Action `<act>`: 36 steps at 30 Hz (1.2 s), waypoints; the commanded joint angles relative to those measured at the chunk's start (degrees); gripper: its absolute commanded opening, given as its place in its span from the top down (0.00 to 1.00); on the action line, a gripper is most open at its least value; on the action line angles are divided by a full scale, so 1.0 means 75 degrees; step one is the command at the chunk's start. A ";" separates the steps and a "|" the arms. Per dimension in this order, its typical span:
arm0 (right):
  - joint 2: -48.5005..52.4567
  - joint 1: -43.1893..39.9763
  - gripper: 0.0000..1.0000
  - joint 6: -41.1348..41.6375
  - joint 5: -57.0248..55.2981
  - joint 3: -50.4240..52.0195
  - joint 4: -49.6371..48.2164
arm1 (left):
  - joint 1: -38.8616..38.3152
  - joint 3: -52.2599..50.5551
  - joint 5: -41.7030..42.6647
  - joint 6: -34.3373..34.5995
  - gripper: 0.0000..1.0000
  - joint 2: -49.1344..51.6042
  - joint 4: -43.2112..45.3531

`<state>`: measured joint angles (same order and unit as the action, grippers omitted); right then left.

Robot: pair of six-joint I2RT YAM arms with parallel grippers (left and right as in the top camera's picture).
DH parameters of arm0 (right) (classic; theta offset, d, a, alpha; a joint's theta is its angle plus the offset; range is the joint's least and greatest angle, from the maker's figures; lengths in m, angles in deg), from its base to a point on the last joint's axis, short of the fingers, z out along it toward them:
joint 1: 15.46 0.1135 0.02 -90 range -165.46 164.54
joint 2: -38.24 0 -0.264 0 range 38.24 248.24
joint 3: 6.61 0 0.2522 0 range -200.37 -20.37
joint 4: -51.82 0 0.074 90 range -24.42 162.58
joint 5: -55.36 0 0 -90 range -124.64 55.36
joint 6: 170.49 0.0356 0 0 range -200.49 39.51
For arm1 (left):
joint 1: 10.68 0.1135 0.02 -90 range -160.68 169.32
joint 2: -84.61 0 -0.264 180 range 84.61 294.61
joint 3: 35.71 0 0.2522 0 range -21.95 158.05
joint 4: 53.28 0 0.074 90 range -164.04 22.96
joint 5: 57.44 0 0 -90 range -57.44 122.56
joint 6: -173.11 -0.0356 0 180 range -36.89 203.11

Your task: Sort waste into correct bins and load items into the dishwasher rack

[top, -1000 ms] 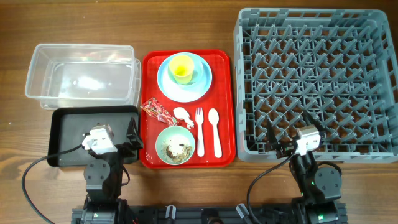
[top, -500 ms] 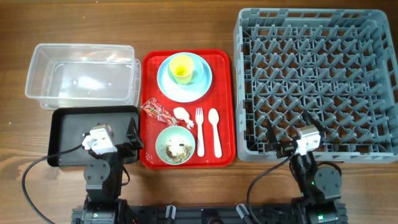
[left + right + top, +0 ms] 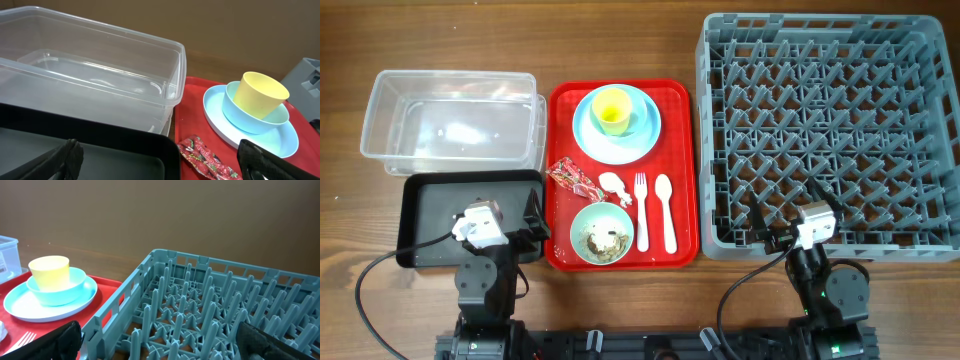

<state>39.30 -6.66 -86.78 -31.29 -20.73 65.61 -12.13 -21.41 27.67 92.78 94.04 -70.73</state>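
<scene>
Both arms sit at the near edge of the wooden surface [image 3: 620, 40], jaws spread wide and empty. The left pincer [image 3: 160, 159] hangs over the shallow black rectangular tray [image 3: 430, 190], and the right pincer [image 3: 162, 340] over the near wall of the large grey pegged plastic crate [image 3: 830, 130]. The small yellow cup [image 3: 611, 108], crumpled red printed wrapper [image 3: 570, 177] and pale green bowl [image 3: 601, 233] all lie on the red serving tray [image 3: 682, 150].

Centre frame, a red serving tray [image 3: 685, 200] lies on the brown wood-grain table [image 3: 620, 40]. It carries a light blue plate [image 3: 600, 148], light blue bowl [image 3: 642, 118], yellow cup [image 3: 611, 108], red printed wrapper [image 3: 570, 178], white tissue [image 3: 612, 186], white fork [image 3: 641, 210], white spoon [image 3: 666, 210] and a pale green bowl [image 3: 578, 225] of white rice with brown scraps [image 3: 605, 240]. At left are a clear tub [image 3: 450, 125] and a black tray [image 3: 430, 215]; at right, a grey gridded rack [image 3: 830, 130].
</scene>
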 commanded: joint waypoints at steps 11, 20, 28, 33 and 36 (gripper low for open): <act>-0.0012 0.0003 0.00 0.0038 -0.0128 0.0006 -0.0020 | -0.0006 -0.0029 -0.0131 -0.0122 0.00 -0.0041 0.0003; -0.0012 0.0003 0.00 0.0064 0.0146 0.0006 -0.0026 | -0.0006 -0.0029 -0.0131 -0.0122 0.00 -0.0041 0.0003; -0.0012 0.0003 0.00 0.0921 0.1676 -0.0009 -0.0254 | -0.0006 -0.0029 -0.0131 -0.0122 0.00 -0.0041 0.0003; 0.0140 0.0003 0.00 0.1434 0.1032 -0.0819 0.0189 | -0.0006 -0.0029 -0.0131 -0.0122 0.00 -0.0041 0.0003; 0.0726 0.0003 0.00 0.1422 0.0670 -0.2229 0.1207 | -0.0006 -0.0029 -0.0131 -0.0122 0.00 -0.0041 0.0003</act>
<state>41.49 -6.64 -77.86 -23.24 -27.96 71.62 -12.13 -21.41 27.67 92.78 94.04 -70.73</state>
